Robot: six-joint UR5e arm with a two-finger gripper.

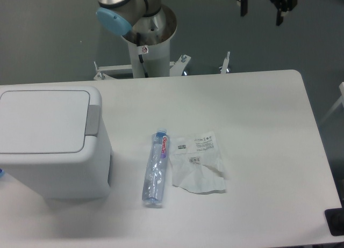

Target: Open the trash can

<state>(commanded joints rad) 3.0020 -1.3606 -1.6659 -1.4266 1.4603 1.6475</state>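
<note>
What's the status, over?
Gripper open, high at the far edge, holding nothing. Trash can lid shut. Bottle and plastic bag lie beside it, not blocking.

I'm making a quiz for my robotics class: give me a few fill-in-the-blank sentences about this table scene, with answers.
1. The lid of the trash can is ____.
2. The plastic bottle is lying on its ____.
3. The crumpled plastic bag lies between the bottle and the table's ____ edge in the picture.
4. The claw hangs at the picture's top, holding ____.

Answers: closed; side; right; nothing
</note>
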